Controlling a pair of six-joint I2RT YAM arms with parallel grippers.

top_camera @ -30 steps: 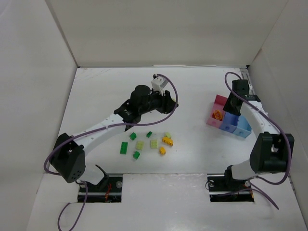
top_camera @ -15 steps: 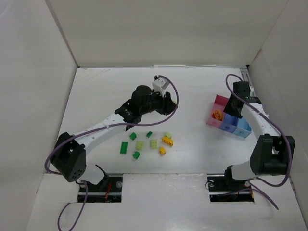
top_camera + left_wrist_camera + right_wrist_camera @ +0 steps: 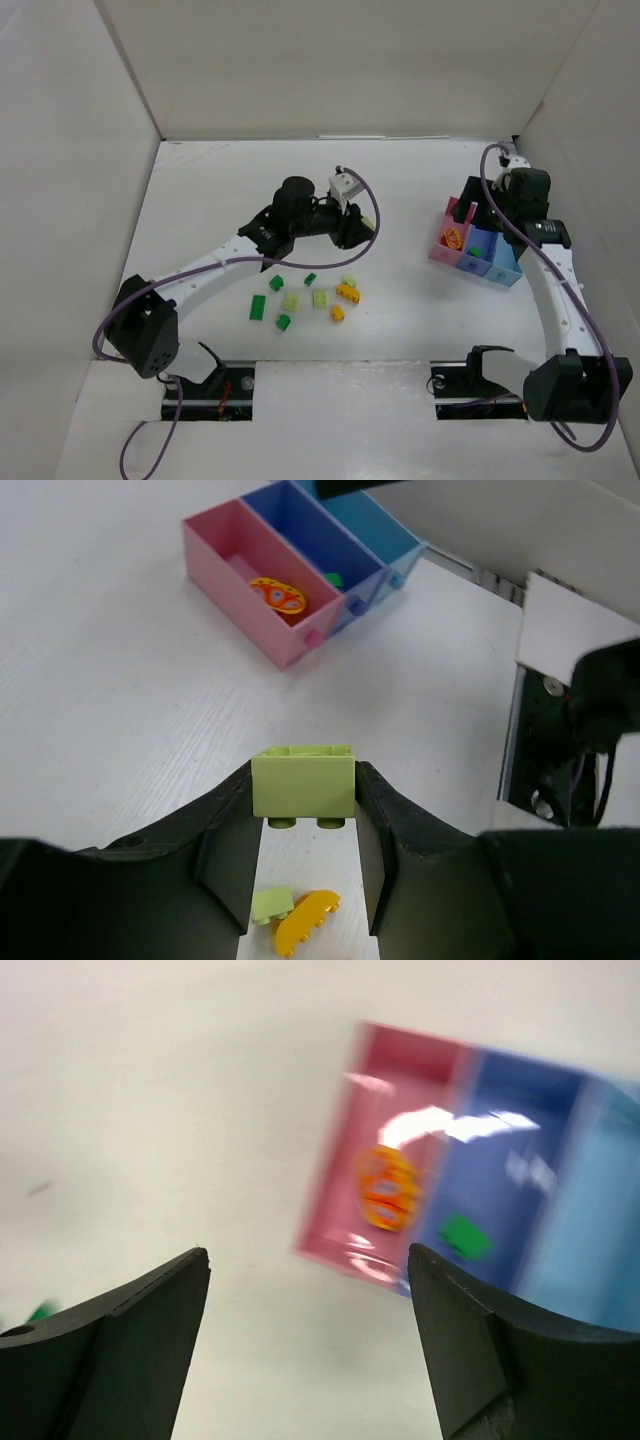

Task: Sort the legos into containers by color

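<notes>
My left gripper [image 3: 361, 227] is shut on a pale yellow-green lego [image 3: 303, 783], held above the table left of the containers. Below it lie a small pale lego [image 3: 270, 902] and an orange-yellow one [image 3: 305, 920]. Several dark green, pale and orange-yellow legos [image 3: 320, 298] are scattered near the front centre. The joined containers stand at the right: pink [image 3: 441, 246], dark blue [image 3: 470, 263] and light blue [image 3: 505, 265]. A round orange-yellow piece [image 3: 388, 1187] lies in the pink one and a dark green lego [image 3: 465, 1237] in the dark blue one. My right gripper [image 3: 308, 1255] hangs open and empty above the containers [image 3: 472, 208].
White walls [image 3: 110, 120] enclose the table on three sides. The right arm's mount and a metal plate [image 3: 560, 740] stand in front of the containers. Purple cables loop off both arms [image 3: 355, 200].
The right gripper's jaws have spread wide and its wrist has risen above the bins. The left gripper has carried its pale lego slightly right.
</notes>
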